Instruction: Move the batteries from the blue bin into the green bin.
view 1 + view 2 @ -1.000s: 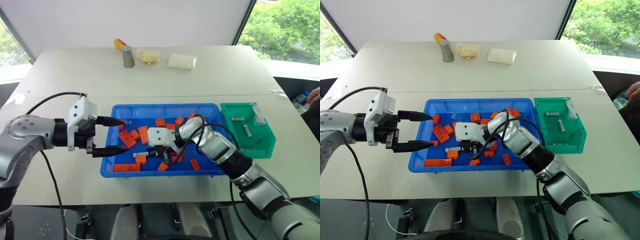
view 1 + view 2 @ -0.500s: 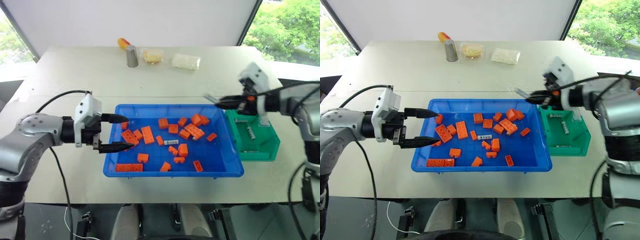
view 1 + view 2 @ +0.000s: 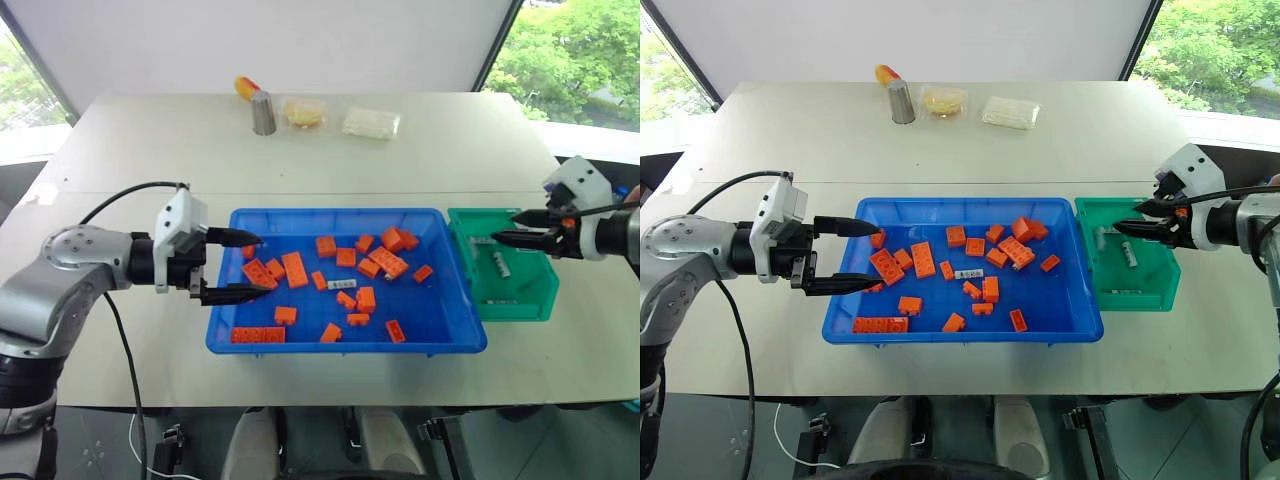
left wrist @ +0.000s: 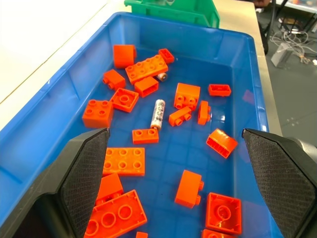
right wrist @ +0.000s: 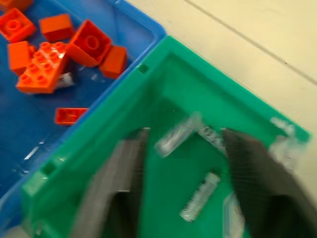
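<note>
Blue bin [image 3: 345, 345]: the landmark, mid-table, holding scattered orange toy bricks [image 3: 295, 269] and one battery [image 3: 338, 285] lying flat near its centre, apart from both grippers. In the left wrist view a second battery end [image 4: 161, 76] peeks from under a brick toward the bin's far end.

Green bin [image 3: 540, 308]: just beside the blue bin's right end. Several batteries [image 3: 499, 264] lie loose on its floor; in the right wrist view one of them [image 5: 179, 134] looks blurred between the fingers, with no contact seen.

Left gripper [image 3: 250, 267]: at the blue bin's left end, fingers spread wide over the rim, pointing across the bin, holding nothing.

Right gripper [image 3: 507, 226]: over the green bin, beyond the blue bin's right end, fingers parted, nothing gripped.

Far side of the table from the blue bin: a grey metal cup [image 3: 263, 113], an orange-and-yellow object [image 3: 241, 87] just behind it, and two clear packets [image 3: 370, 122].
</note>
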